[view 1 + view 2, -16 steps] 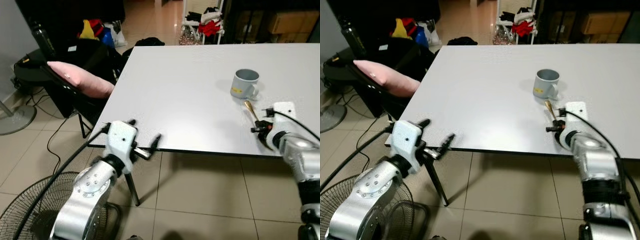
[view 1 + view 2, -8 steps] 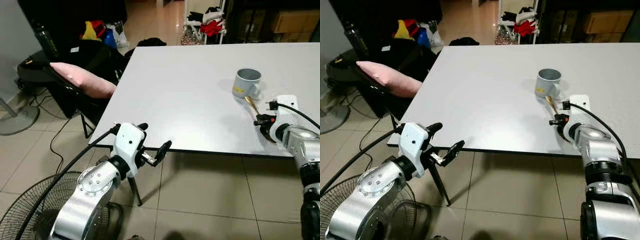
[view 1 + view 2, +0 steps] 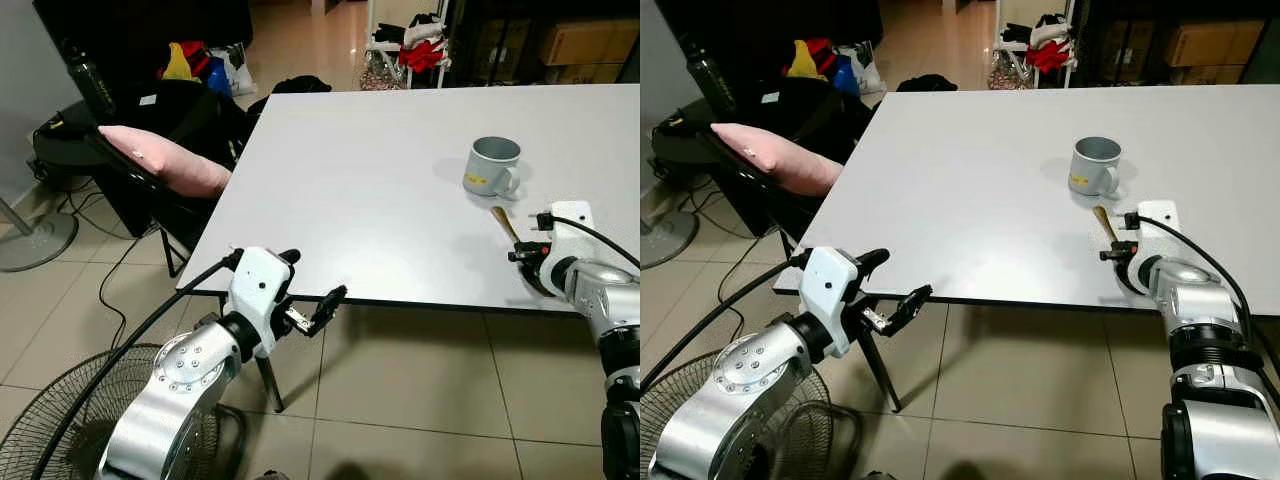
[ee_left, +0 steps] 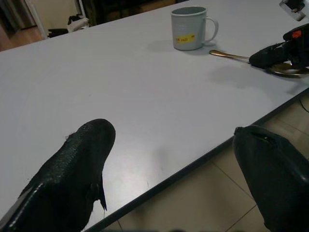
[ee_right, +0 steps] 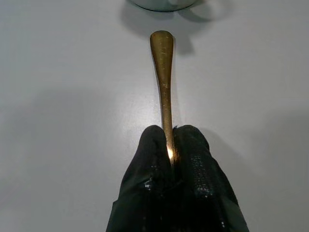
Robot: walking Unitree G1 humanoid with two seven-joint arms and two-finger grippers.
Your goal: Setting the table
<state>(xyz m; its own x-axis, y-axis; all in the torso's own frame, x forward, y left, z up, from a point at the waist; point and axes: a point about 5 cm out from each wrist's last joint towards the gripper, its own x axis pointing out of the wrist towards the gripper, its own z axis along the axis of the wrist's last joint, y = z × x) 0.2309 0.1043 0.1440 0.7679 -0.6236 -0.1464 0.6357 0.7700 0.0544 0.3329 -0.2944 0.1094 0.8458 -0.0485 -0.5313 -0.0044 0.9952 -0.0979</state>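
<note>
Brass-coloured spoon (image 5: 163,82) lies flat on the white bench (image 3: 380,190) near its front edge toward the right end, handle end aimed at the mug, other end pinched between the black fingers of the right claw (image 5: 170,154), which is clamped on it with the fingers pressed together around the thin shaft. Right claw sits low over the bench top just inside the front edge; its white wrist housing (image 3: 567,222) and a black cable run back to the silver arm at the right end of the bench. Grey mug (image 3: 490,166) with a small yellow label stands upright just behind the spoon, handle turned toward the right end, a small gap between mug and spoon tip. Left claw (image 3: 313,300) is held at the front edge near the front-left corner, well above the level of the bench top and out over the tiled floor, fingers (image 4: 79,164) spread wide apart with nothing between them; the left wrist view looks across the bench toward mug, spoon and the other claw. Off the left end of the bench a dark chair carries a pink cushion (image 3: 160,160); a floor fan (image 3: 60,420) stands on the tiles below the left arm. Clothes and bags lie on the floor beyond the far edge.
</note>
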